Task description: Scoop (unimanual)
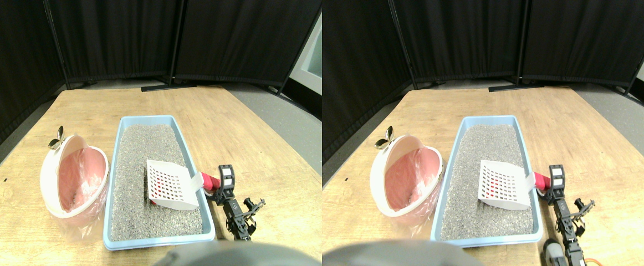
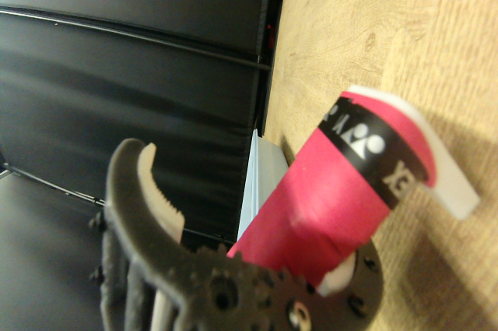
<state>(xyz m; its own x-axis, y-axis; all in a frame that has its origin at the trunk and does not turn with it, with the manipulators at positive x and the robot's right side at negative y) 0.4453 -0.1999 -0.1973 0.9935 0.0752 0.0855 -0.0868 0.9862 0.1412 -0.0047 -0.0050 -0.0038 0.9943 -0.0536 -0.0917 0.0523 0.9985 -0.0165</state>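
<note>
Left of the tray (image 1: 112, 183), on the tabletop (image 1: 233, 122), sits a pink bin (image 1: 75, 177) on its side, plastic-lined. The tray holds grey litter (image 1: 133, 172). The scoop (image 1: 171, 185) lies on that litter near the tray's right wall; it looks light, stiff and slotted. Its red handle (image 1: 209, 180) crosses that wall, the best place to hold. The gripper (image 1: 223, 185) is there; I cannot tell whether its jaws clamp it.

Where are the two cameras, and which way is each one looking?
Stereo pair view: sits up on the robot, looking forward and down at the litter tray, white scoop and pink bin; the right arm's claw shows.
Wrist view: sits behind the claw, looking along it at the red handle, wooden table and black curtain.
Both show the red handle, table and curtain.
</note>
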